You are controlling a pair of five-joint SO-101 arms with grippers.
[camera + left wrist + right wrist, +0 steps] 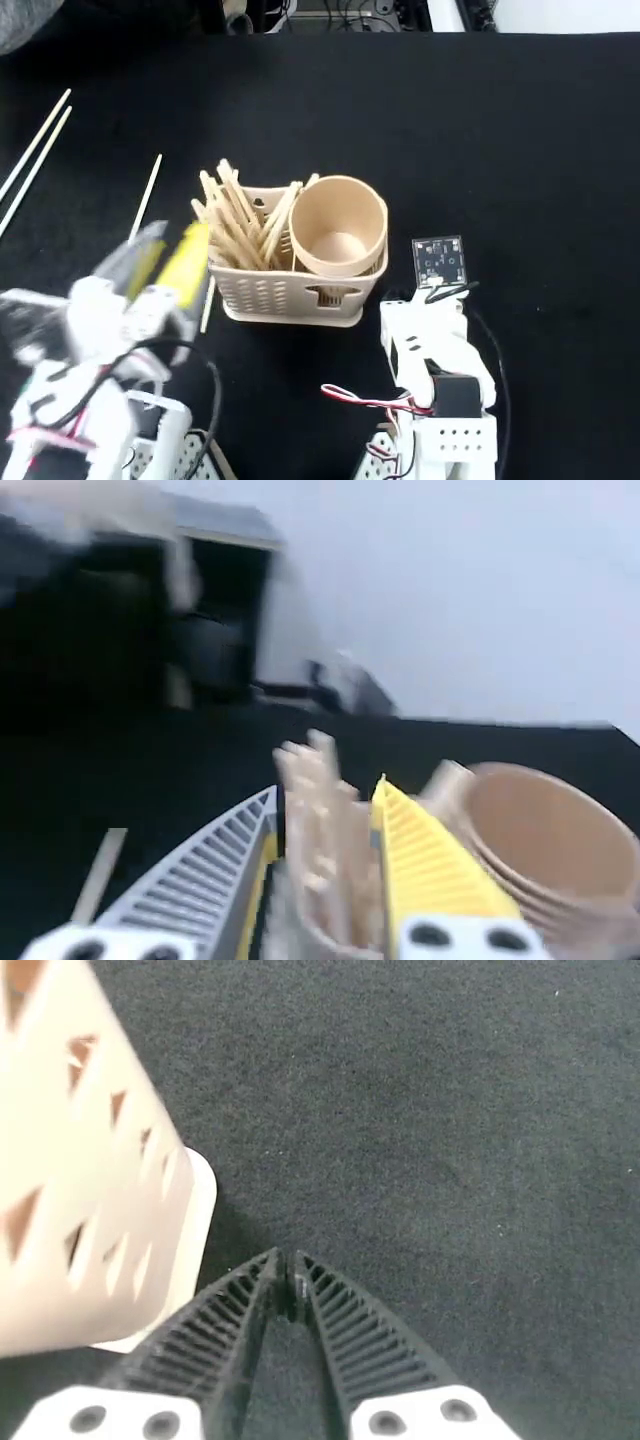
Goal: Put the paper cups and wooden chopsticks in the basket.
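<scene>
Plainly the nearest loose chopstick (150, 185) lies left of the basket (290, 298), slanting away just beyond the left gripper (175, 242), jaws spread, whereas the right gripper (288, 1282), pressed together, sits on the basket's other side.

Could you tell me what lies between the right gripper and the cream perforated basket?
Only bare black tablecloth separates the black right gripper from the cream perforated basket, per the right wrist view.
</scene>
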